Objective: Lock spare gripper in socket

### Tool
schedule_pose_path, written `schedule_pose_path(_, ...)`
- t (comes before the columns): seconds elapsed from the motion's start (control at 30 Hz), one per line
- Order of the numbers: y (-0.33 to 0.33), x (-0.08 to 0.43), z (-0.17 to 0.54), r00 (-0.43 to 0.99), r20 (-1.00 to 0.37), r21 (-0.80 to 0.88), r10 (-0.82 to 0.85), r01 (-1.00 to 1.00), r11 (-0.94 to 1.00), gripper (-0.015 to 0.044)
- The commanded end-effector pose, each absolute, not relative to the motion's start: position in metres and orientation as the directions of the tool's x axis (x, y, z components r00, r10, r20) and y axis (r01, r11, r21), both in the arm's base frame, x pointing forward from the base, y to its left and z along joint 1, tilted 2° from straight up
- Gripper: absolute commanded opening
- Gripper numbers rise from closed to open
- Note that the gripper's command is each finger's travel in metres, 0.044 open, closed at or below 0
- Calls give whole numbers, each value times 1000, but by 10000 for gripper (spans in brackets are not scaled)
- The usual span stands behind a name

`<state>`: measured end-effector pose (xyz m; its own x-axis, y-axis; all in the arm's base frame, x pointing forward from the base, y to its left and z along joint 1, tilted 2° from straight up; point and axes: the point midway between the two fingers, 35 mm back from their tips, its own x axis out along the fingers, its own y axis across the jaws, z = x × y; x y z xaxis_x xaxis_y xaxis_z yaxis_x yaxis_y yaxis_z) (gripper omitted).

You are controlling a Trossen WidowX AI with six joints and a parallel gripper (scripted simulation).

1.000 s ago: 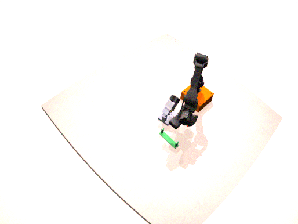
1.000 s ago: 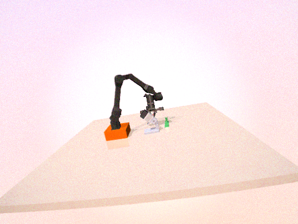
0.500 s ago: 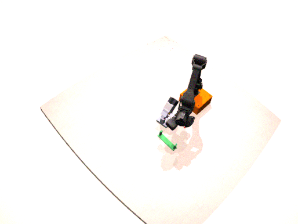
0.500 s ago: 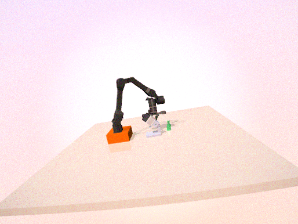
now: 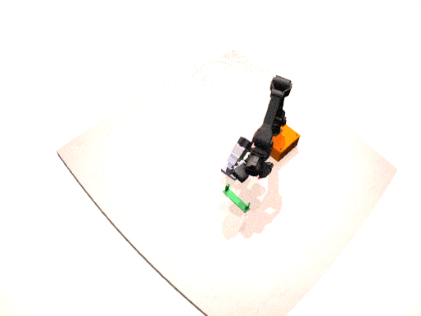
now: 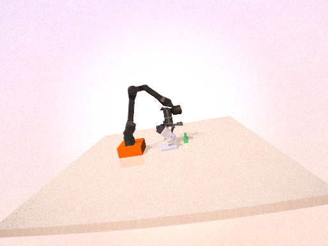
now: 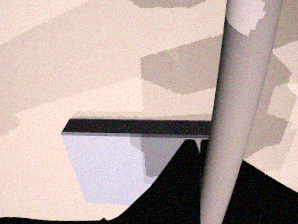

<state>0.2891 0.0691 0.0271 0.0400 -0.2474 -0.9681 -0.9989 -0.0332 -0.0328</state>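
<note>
My gripper [image 5: 255,173] [image 6: 172,129] [image 7: 196,149] points down beside the mount. It is shut on the lock pin, a long grey rod [image 7: 240,100] that runs up the right of the wrist view. A small red spot [image 5: 259,178] shows under the gripper. The pale mount [image 6: 169,147] has a flat base, also seen with a dark edge in the wrist view [image 7: 102,170]. A tilted pale grey block with a black end, apparently the spare gripper [image 5: 238,151] [image 6: 164,131], sits on the mount. The socket hole and how far the spigot sits in it are hidden.
A green bar with two short posts [image 5: 236,199] [image 6: 186,139] stands on the table just beyond the mount, with nothing on it. The orange box [image 5: 287,141] [image 6: 131,150] under the arm's base is on the mount's other side.
</note>
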Motion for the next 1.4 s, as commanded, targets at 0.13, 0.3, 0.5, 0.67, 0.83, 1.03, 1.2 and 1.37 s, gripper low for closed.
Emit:
schedule_pose_path(0.13, 63, 289, 27, 40, -968, -33, -247, -999, -35, 0)
schedule_pose_path(0.3, 60, 290, 27, 39, -968, -31, -247, -999, -35, 0)
schedule_pose_path(0.5, 55, 290, 27, 37, -968, -29, -247, -999, -35, 0)
schedule_pose_path(0.67, 52, 290, 27, 36, -968, -28, -247, -999, -35, 0)
schedule_pose_path(0.83, 49, 290, 27, 35, -969, -27, -247, -999, -35, 0)
schedule_pose_path(1.03, 50, 290, 27, 32, -968, -25, -247, -999, -32, 157)
schedule_pose_path(1.2, 50, 290, 27, 32, -968, -25, -247, -999, -32, 200)
schedule_pose_path(1.37, 56, 289, 34, 32, -969, -25, -246, -999, -33, 200)
